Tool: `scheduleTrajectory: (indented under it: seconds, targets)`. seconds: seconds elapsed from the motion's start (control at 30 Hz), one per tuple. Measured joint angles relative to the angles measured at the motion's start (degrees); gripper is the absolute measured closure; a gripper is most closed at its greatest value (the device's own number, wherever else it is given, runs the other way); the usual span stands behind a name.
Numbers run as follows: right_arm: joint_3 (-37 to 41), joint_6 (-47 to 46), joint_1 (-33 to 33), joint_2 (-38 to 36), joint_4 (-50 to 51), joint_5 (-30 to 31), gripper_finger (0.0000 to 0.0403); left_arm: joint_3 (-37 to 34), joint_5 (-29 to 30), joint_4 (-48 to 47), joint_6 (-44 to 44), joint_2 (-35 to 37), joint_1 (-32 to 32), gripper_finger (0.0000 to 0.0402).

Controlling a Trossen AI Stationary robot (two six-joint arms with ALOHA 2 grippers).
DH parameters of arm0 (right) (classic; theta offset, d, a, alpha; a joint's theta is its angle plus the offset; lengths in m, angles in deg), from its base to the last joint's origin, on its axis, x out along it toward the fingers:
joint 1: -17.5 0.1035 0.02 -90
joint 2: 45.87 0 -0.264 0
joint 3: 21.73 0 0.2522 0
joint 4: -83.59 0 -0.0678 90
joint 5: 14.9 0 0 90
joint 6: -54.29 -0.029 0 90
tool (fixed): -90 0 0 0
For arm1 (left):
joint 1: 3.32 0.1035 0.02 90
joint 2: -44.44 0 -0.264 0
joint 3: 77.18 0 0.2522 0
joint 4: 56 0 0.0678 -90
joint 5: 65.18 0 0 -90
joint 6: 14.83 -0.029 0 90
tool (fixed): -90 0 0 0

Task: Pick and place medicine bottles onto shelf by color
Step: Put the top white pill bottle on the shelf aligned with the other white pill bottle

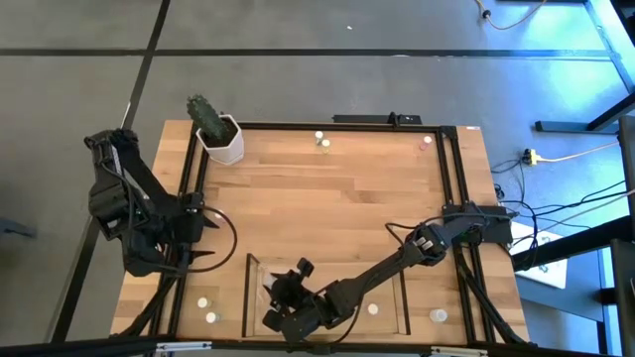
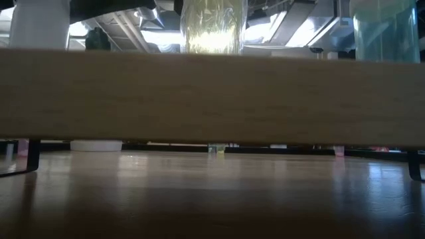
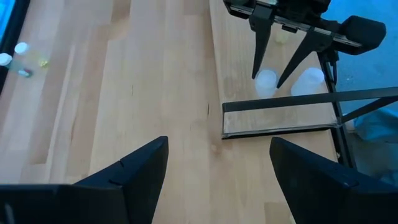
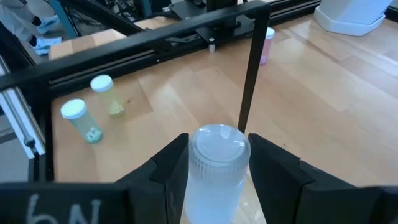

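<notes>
Right claw [image 4: 214, 165] is down inside the shelf [image 1: 406, 297] at the near edge of the worktop [image 1: 327, 198], fingers either side of a clear bottle [image 4: 214, 168] with a pale cap, looks gripped. Left claw [image 3: 217, 171] hangs wide open and empty over bare wood by the left edge. Two more bottles [image 4: 93, 112] lie just outside the shelf wall.

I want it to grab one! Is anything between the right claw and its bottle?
Nothing visible is in the way. The right gripper is right around the bottle, inside the tray. Another bottle stands beside it, not between. The left gripper waits open at the table's left side.
</notes>
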Motion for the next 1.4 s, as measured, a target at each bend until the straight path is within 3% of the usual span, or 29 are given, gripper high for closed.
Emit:
scheduleTrajectory:
  seconds: [0.27, 0.5, 1.4]
  targets:
    - [0.0, -0.7, 0.0, 1.4, 0.2, -0.6, 0.0247, 0.0, 0.4, 0.8, -0.1, 0.0, 0.0, 0.0127]
    - [0.0, -1.7, 0.0, 2.3, -0.6, -0.2, 0.0247, 0.0, 0.5, 5.4, -5.2, 0.0, -2.1, 0.0127]
    - [0.0, -2.0, 0.0, 2.3, -0.1, -2.1, 0.0247, 0.0, 0.4, 5.2, -4.4, 0.0, -3.7, 0.0127]
